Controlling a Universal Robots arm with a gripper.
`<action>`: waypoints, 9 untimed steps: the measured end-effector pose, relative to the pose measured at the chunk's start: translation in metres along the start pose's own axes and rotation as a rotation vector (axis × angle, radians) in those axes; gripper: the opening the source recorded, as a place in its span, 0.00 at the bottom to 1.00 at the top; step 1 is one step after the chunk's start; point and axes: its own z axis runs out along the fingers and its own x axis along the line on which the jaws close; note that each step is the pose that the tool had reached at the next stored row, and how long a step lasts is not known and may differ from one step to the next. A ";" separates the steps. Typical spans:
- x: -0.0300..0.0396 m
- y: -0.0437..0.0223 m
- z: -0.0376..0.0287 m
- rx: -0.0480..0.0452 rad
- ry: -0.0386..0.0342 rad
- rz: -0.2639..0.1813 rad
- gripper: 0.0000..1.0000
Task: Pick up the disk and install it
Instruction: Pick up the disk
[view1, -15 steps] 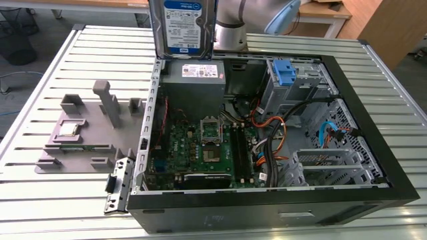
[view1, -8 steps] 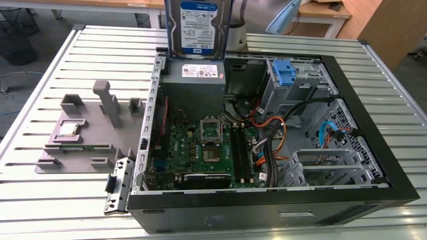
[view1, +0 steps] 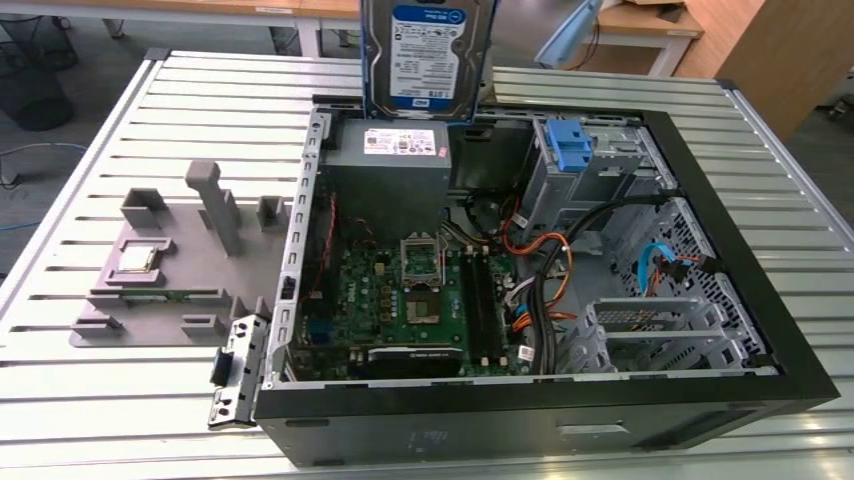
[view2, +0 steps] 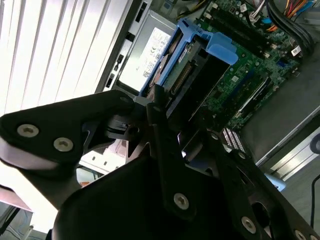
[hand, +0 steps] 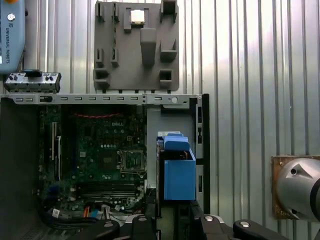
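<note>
Exterior view: a grey fixture (view1: 147, 270) lies by the table's (view1: 107, 120) edge on that view's left. The disk (view1: 430, 55) hangs upright over the open case's (view1: 534, 420) far edge, above the power supply (view1: 387, 150), with a blue latch (view1: 570, 145) to its right. The second wrist view adds the gripper (view2: 182, 117), its fingers (view2: 162, 130) pinching the disk's end.

Slatted metal table (view1: 80, 420), wooden desks (view1: 654, 22), grey floor (view1: 100, 60)

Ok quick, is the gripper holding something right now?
Gripper: closed, holding the disk.
</note>
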 end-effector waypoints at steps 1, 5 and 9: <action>-0.0002 -0.0061 -0.0002 -0.0001 0.0000 0.000 0.35; -0.0005 -0.0199 -0.0005 -0.0004 0.0000 0.000 0.35; -0.0007 -0.0338 -0.0008 -0.0006 0.0000 0.000 0.35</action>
